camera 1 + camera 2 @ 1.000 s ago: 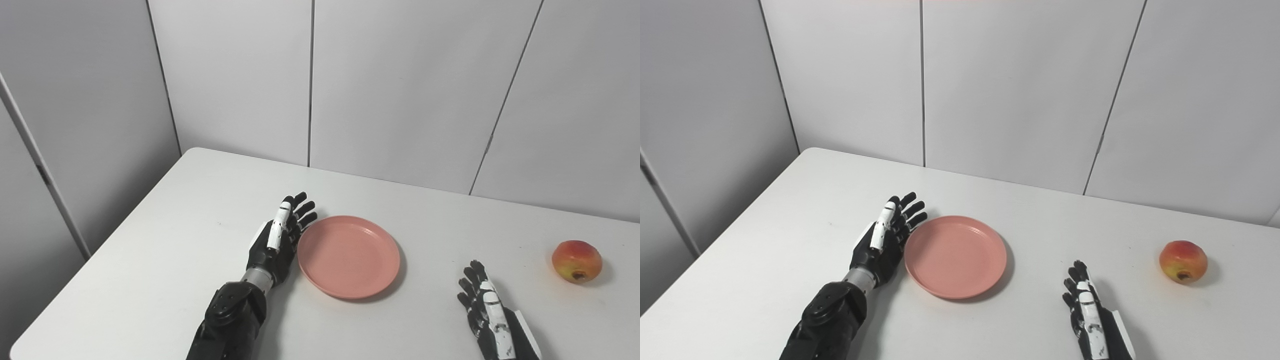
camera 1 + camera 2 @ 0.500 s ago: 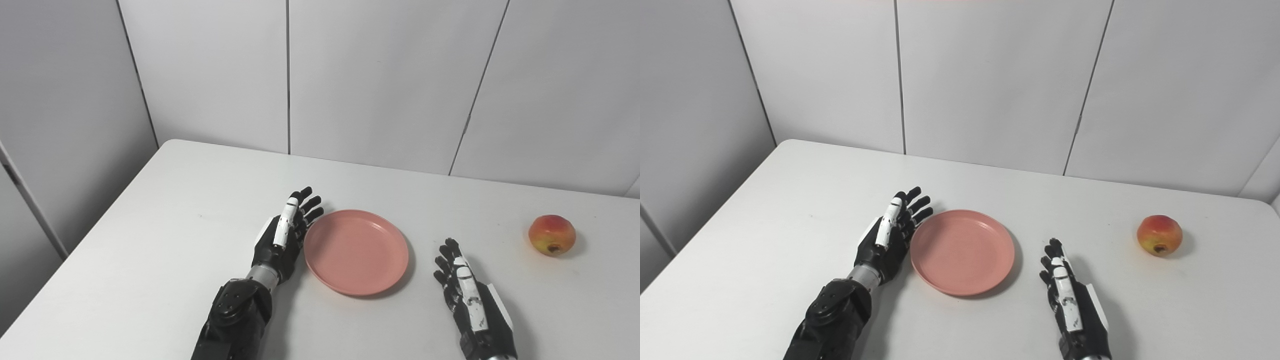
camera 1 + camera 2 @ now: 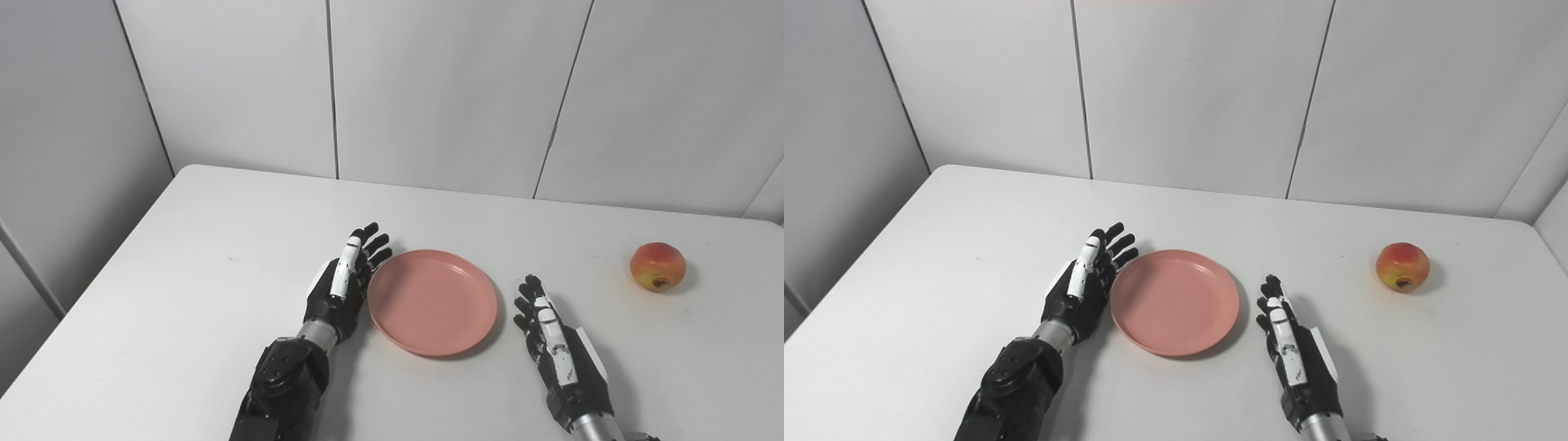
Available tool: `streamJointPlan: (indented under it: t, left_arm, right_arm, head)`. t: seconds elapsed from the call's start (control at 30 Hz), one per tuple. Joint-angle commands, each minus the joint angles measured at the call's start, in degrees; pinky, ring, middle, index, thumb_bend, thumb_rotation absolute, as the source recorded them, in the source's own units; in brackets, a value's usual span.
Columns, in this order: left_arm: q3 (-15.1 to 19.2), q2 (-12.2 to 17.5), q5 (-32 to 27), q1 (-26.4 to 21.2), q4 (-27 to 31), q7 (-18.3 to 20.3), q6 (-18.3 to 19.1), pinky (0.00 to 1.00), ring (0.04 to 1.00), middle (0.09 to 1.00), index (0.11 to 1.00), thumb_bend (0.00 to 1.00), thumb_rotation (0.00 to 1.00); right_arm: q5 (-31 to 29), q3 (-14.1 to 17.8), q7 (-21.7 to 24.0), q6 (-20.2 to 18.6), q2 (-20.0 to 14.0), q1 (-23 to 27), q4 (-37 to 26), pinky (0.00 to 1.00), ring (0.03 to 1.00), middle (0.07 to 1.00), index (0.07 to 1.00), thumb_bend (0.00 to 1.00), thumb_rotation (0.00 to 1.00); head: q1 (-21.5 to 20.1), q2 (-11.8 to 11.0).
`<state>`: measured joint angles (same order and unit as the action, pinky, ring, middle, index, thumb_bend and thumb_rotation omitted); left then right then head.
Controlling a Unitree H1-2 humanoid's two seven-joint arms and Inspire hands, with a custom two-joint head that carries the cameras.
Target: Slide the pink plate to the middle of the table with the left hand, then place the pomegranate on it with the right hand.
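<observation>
The pink plate lies flat near the middle of the white table, with nothing on it. My left hand stands edge-on against the plate's left rim, fingers straight and apart, holding nothing. On the plate's right side, a small gap away, my right hand is open too, its fingers pointing to the far side. The red and yellow pomegranate rests at the table's far right, well beyond the right hand.
Grey wall panels rise behind the table's far edge. The table's right corner shows in the right eye view, close to the pomegranate. The left edge of the table runs diagonally to the near left.
The camera has swung right, shifting the wall and table left in the picture. The right hand has stayed in place while the plate has slid towards it. The left hand and plate keep their relation.
</observation>
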<state>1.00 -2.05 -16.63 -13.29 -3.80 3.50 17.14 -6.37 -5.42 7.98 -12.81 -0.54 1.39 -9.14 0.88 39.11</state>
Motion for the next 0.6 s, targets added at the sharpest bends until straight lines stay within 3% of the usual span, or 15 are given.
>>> streamJointPlan:
  t: [0.0,0.17,0.57]
  left_arm:
    - [-0.5,0.0,0.6,0.2,1.1,0.5,1.0,0.92,0.922,0.929,0.925,0.41,1.0]
    - [-0.7,-0.2,1.0,0.9,2.6,0.2,1.8,0.91,0.918,0.925,0.924,0.41,1.0]
    - [-1.2,0.6,4.9,3.7,6.2,-0.1,0.0,0.89,0.912,0.919,0.91,0.42,1.0]
  right_arm:
    - [-0.5,-0.1,0.4,0.8,0.2,1.6,-2.2,1.0,1.0,1.0,1.0,0.24,1.0]
    - [0.0,-0.1,0.2,0.0,0.0,0.9,-3.5,1.0,1.0,1.0,1.0,0.24,1.0]
    - [0.2,0.9,-2.0,-2.7,1.2,0.1,-8.3,1.0,1.0,1.0,1.0,0.24,1.0]
  head:
    - [0.2,0.1]
    - [0.4,-0.2]
    - [-1.9,-0.6]
